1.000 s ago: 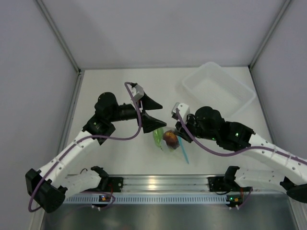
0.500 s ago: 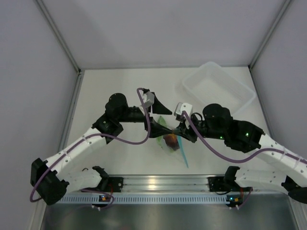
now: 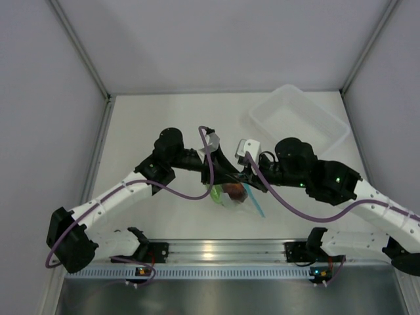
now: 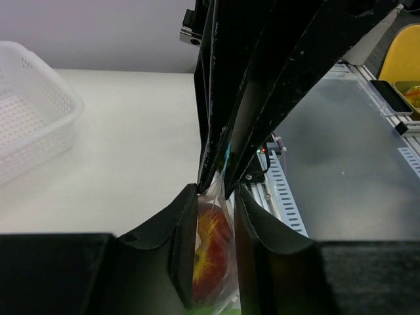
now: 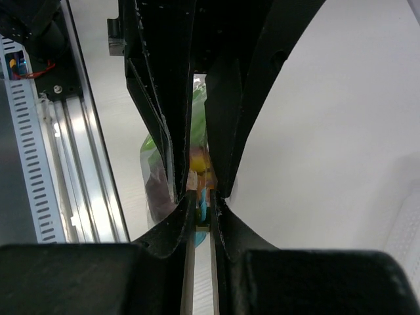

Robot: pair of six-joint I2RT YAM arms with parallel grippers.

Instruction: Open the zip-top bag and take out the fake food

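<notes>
Masking zip-top bag point(image 3: 237, 201), left gripper point(image 4: 216, 194); fake food point(image 4: 210, 237) half-hidden

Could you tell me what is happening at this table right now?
Both arms meet at the zip-top bag. The right gripper is pinched on its blue zipper strip, and the left gripper is closing its jaws around the clear plastic beside it. The fake food sits inside the bag.
</notes>
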